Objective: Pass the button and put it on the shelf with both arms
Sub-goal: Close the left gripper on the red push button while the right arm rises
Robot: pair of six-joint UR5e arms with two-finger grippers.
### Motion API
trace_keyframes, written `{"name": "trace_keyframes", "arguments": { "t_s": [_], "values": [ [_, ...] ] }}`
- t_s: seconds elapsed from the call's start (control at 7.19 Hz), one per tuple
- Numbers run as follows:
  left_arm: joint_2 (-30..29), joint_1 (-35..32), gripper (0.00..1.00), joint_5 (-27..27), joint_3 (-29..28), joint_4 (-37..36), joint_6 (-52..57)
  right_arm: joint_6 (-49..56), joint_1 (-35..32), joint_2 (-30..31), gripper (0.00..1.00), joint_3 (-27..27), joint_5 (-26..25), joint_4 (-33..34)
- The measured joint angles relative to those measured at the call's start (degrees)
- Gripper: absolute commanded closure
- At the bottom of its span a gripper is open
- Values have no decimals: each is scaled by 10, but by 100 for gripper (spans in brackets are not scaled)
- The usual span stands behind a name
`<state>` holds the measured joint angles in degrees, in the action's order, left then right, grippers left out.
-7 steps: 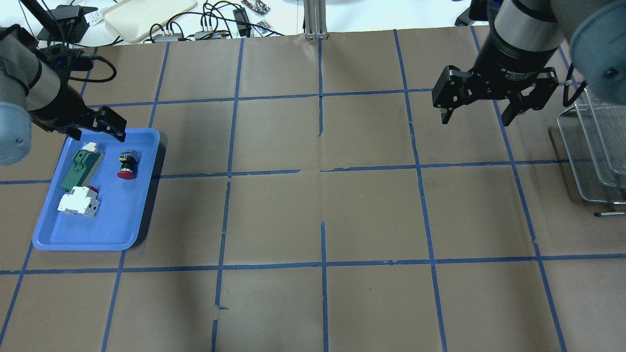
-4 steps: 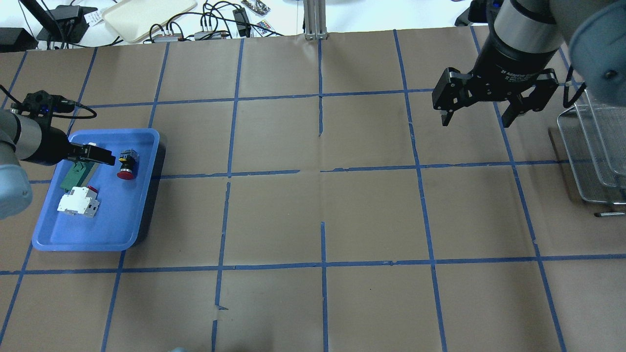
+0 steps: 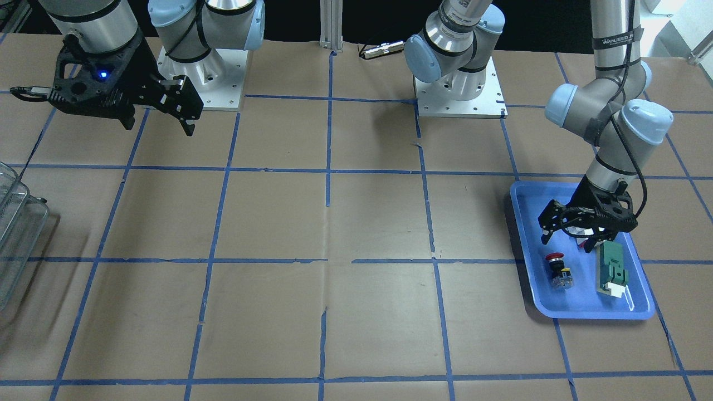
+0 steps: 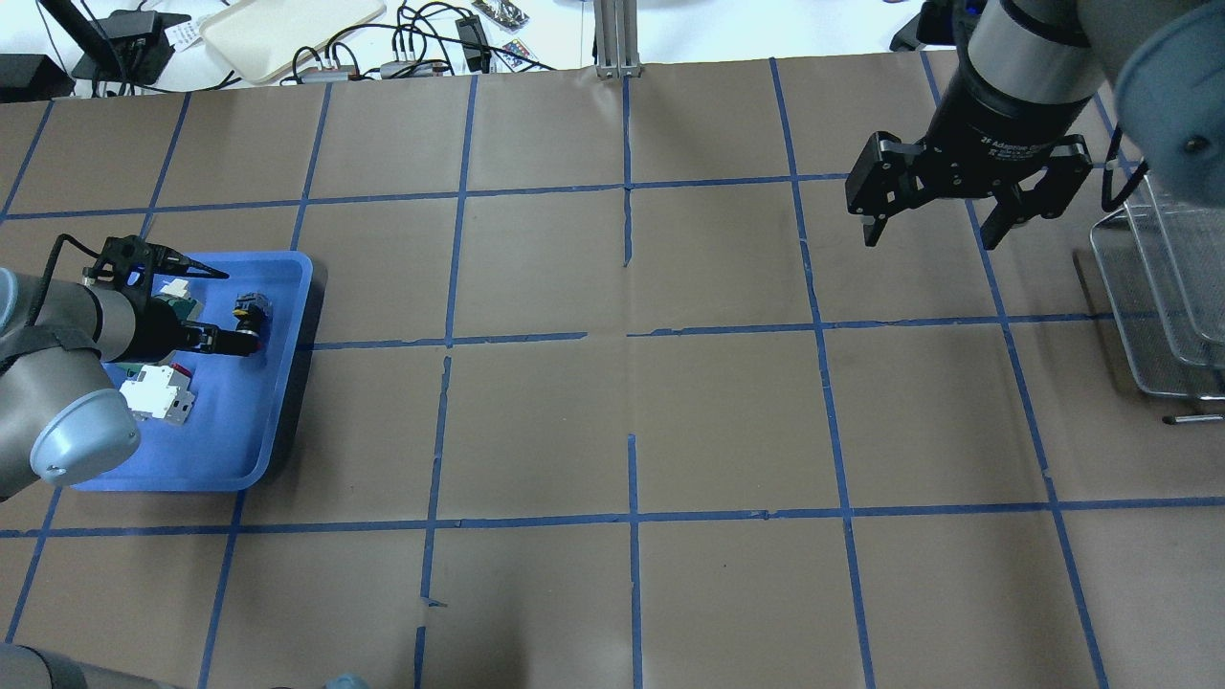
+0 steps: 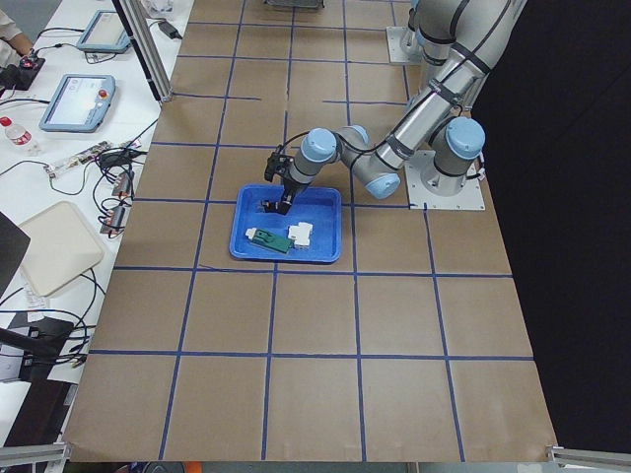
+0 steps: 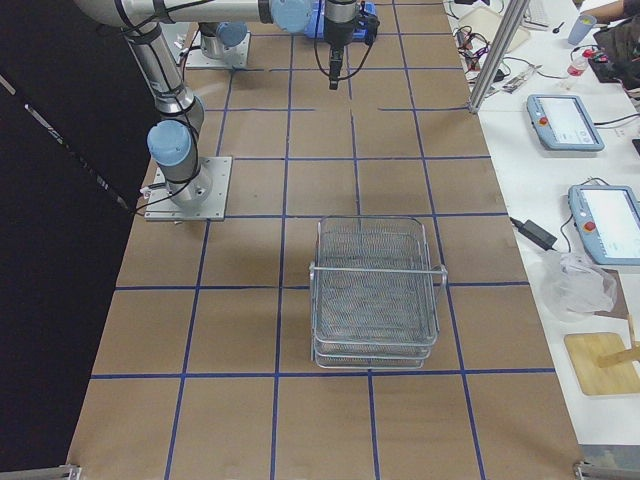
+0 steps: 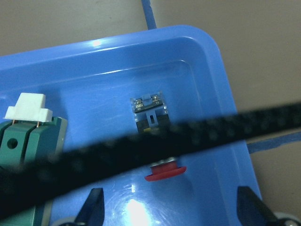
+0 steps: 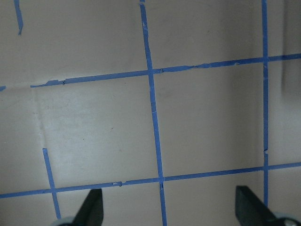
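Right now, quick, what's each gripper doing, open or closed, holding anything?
Left gripper: open, holding nothing, close by the button.
Right gripper: open, holding nothing.

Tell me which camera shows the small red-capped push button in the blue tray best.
Exterior front-facing: the red-capped push button lies whole, unobstructed. The left wrist view is closer, but a black cable crosses it. Overhead, the left gripper hides its cap. Side views show almost nothing.
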<state>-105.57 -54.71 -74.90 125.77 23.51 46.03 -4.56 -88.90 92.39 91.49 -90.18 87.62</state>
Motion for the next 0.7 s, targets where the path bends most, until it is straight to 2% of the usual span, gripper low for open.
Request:
{"name": "trace_keyframes", "arguments": {
  "t_s": [0.42,0.7],
  "values": [
    [-36,0,13,1,6,-44,-6,-35,6,0,0,-1,3,2],
    [-45,-2,14,2,7,-50,-42,-141,15,-2,0,-2,21,5]
  ]
}}
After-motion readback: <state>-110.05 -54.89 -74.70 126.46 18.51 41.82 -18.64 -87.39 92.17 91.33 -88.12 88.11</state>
